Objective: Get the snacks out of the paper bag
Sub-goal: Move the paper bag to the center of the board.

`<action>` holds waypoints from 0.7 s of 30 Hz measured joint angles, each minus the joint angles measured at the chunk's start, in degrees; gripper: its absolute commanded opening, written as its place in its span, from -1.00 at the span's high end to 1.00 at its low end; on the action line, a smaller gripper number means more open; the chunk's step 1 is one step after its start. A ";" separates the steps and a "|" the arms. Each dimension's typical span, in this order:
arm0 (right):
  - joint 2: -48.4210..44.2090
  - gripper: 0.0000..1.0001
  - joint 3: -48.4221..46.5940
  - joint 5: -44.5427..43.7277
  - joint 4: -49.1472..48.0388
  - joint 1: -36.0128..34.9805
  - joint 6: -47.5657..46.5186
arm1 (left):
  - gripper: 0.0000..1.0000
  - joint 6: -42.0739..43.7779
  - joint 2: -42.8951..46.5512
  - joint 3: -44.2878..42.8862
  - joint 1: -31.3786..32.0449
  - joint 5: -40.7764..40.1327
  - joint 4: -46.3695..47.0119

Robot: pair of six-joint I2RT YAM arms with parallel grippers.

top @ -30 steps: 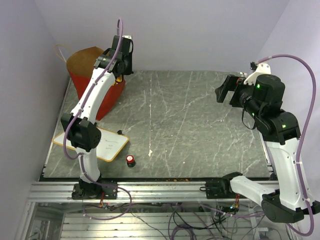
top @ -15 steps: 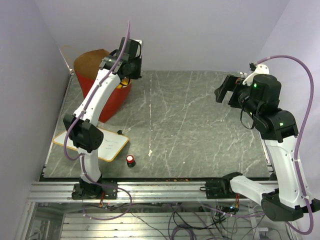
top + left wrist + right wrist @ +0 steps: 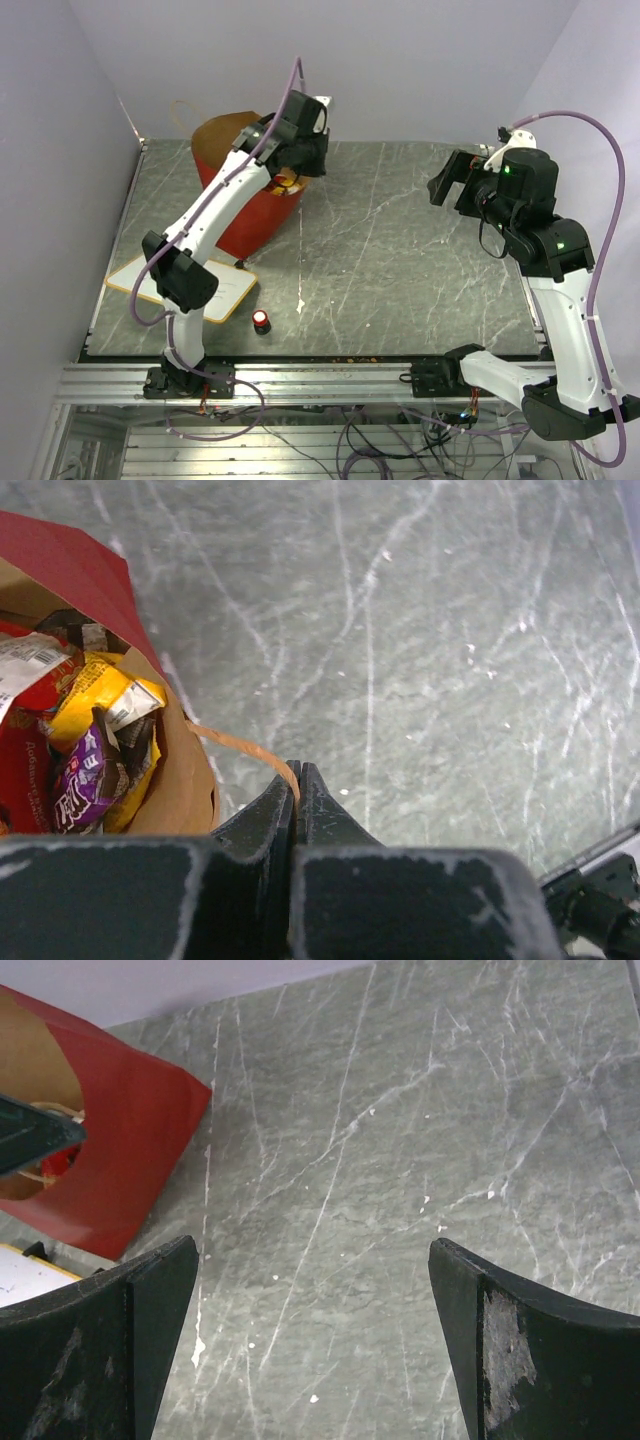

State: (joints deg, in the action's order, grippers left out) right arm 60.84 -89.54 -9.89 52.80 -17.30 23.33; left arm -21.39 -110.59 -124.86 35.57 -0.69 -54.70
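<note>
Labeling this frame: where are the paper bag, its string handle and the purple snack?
paper bag (image 3: 264,216), top external view, red outer wall.
string handle (image 3: 240,745), left wrist view, mid-strand.
purple snack (image 3: 85,782), left wrist view, wrapper middle.

Lying flat near the near-left corner of the grey marbled table (image 3: 400,260): a wood-framed whiteboard (image 3: 225,290), sitting askew to the edges. Standing just off the whiteboard's near-right corner, apart from it: a small black knob (image 3: 261,321) showing a red top.
</note>
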 measured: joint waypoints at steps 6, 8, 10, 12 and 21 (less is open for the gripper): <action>0.00 -1.00 0.17 -0.02 0.59 0.00 0.92 | 0.86 -3.50 0.07 0.57 7.61 0.46 1.33; -0.07 -1.00 0.35 -0.02 0.72 0.00 1.33 | 0.86 -4.70 0.13 1.16 10.51 0.74 2.12; -0.20 -1.00 0.74 -0.02 0.74 0.00 1.60 | 0.86 -5.97 0.13 1.79 13.94 0.79 2.95; -0.35 -1.00 1.01 -0.04 0.94 0.00 1.92 | 0.86 -7.21 0.13 2.36 17.29 0.76 3.37; -1.42 -1.00 1.07 -2.64 2.40 0.00 3.48 | 0.86 -12.48 0.26 4.24 30.49 0.72 7.61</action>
State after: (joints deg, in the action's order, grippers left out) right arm 59.42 -88.47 -12.53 55.20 -17.30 26.81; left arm -33.87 -110.32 -120.62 66.06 0.03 -47.09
